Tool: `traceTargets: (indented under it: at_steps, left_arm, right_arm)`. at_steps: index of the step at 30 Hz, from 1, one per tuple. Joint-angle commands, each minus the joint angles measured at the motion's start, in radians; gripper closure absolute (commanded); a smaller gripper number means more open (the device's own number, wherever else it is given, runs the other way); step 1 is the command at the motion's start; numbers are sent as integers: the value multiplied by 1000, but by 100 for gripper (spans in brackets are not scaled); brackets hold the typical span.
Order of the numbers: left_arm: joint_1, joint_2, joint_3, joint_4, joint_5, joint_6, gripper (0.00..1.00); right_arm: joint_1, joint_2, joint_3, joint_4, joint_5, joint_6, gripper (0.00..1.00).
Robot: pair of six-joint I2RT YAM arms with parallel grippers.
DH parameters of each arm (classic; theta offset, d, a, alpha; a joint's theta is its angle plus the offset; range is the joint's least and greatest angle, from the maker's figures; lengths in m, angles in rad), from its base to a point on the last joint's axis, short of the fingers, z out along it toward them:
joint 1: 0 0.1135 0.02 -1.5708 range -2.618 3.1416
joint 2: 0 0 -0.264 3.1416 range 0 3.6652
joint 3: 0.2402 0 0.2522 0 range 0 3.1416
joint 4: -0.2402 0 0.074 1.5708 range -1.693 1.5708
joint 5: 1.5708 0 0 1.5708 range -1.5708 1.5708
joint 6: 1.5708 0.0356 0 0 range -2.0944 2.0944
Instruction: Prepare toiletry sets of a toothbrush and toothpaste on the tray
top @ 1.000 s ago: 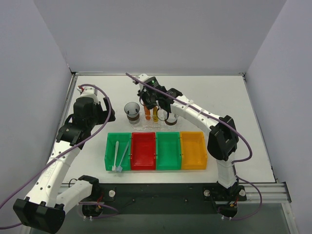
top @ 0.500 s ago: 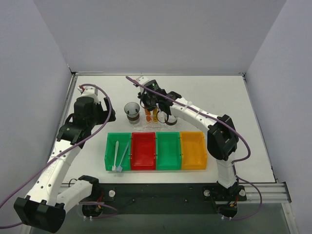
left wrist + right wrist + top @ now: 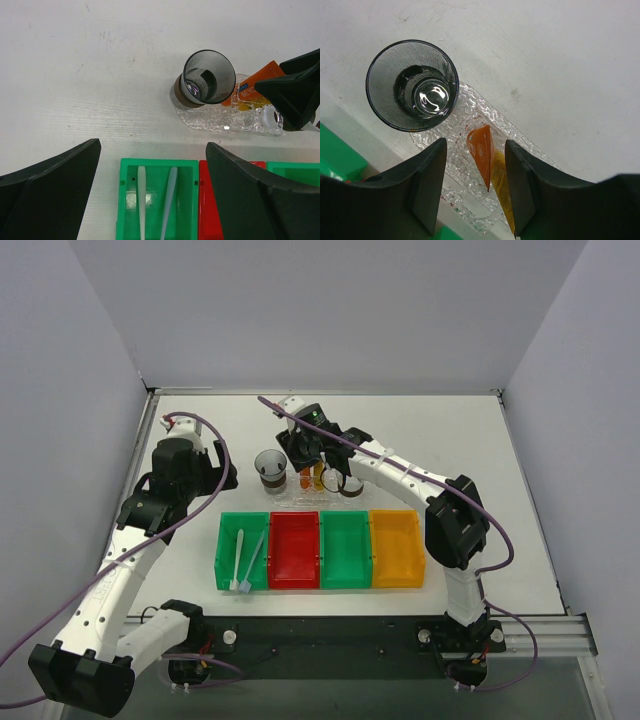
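The right gripper (image 3: 475, 145) is hovering over the clear tray (image 3: 480, 112) with its jaws partly apart. The orange tube (image 3: 481, 156) is standing upright on the tray between them, with a gap showing on either side, so nothing is being gripped. The yellow-orange tube (image 3: 502, 190) is standing just beside it on the same tray, its lower part running behind the right-hand finger. A clear cup (image 3: 412, 85) is sitting at one end of the tray and a second cup (image 3: 350, 486) at the other end. The left gripper (image 3: 153, 145) is hanging over the table (image 3: 75, 75) with its jaws spread wide, holding nothing, near the far edge of the leftmost green bin (image 3: 125, 165). The white toothbrush (image 3: 141, 200) and the pale blue toothbrush (image 3: 169, 200) are lying side by side in that bin, not on the tray. A red bin (image 3: 215, 220) is sitting right beside it, followed in the row by another green bin (image 3: 345, 550) and an orange bin (image 3: 396, 548).
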Motion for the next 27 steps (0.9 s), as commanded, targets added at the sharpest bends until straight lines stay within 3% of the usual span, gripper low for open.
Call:
traceTargets:
  at_steps: [1, 4, 15, 22, 27]
  left_arm:
    - [6, -11, 14, 26, 13, 12, 3]
    - [6, -25, 5, -17, 16, 30, 3]
    - [-3, -120, -44, -252, 66, -11, 23]
    - [-16, -53, -105, -271, 181, -94, 32]
    - [-31, -11, -156, -261, 206, -114, 38]
  right_arm:
    - [-5, -43, 31, 38, 6, -1, 53]
    - [-5, -63, 51, 44, -5, -3, 50]
    - [-35, -238, 33, 39, -22, 106, 50]
    - [-123, -361, -38, -27, -63, 266, 54]
    - [-158, -451, -111, -39, -59, 275, 56]
